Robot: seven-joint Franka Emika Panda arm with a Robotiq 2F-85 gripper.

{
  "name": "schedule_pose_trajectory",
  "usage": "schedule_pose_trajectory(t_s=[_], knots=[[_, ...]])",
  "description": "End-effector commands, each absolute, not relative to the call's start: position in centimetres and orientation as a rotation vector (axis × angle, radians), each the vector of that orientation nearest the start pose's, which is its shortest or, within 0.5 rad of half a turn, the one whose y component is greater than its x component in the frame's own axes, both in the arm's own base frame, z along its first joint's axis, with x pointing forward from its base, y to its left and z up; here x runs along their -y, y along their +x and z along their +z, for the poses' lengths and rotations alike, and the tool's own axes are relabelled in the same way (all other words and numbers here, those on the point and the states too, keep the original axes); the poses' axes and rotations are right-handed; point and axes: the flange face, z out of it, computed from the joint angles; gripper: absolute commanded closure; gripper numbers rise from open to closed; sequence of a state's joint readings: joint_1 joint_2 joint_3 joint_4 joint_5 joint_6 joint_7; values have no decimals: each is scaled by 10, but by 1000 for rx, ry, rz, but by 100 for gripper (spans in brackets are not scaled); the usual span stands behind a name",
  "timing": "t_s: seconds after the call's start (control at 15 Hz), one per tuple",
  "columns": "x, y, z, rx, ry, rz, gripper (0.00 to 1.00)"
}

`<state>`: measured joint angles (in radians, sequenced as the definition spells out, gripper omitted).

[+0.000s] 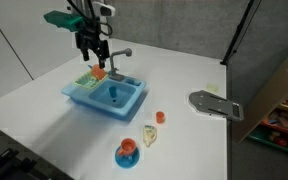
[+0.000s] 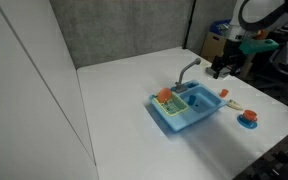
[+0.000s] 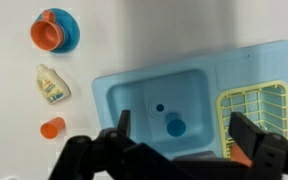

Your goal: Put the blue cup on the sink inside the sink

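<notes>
The light blue toy sink (image 1: 82, 98) (image 2: 172, 118) (image 3: 114, 100) stands on the white table. Its grey faucet (image 1: 120, 54) (image 2: 187, 70) is at the back. The tiny blue cup (image 3: 176, 127) stands upright inside the basin, next to the drain; it shows as a dark blue spot in an exterior view (image 1: 113, 93). My gripper (image 1: 92, 48) (image 2: 222, 66) (image 3: 184, 118) hangs above the sink, open and empty, with its fingers on either side of the cup in the wrist view.
The sink's side compartment holds a yellow rack (image 3: 259, 110) and an orange item (image 1: 97, 72). A round blue plate with an orange cup (image 3: 54, 30) (image 1: 127, 152), a small bottle (image 3: 52, 85) and a small orange cup (image 3: 52, 128) lie beside the sink. A grey object (image 1: 214, 104) lies further off.
</notes>
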<state>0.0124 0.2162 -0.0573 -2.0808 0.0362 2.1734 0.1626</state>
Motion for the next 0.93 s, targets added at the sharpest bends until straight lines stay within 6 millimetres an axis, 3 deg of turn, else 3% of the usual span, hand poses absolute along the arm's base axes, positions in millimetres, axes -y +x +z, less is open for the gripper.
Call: schedule_pose_trajectory(t_s=[0.0, 0.4, 0.87], knots=[[26, 543, 359, -438, -3132, 165, 0], [28, 521, 417, -474, -3168, 105, 0], [31, 477, 455, -282, -3182, 78, 0]])
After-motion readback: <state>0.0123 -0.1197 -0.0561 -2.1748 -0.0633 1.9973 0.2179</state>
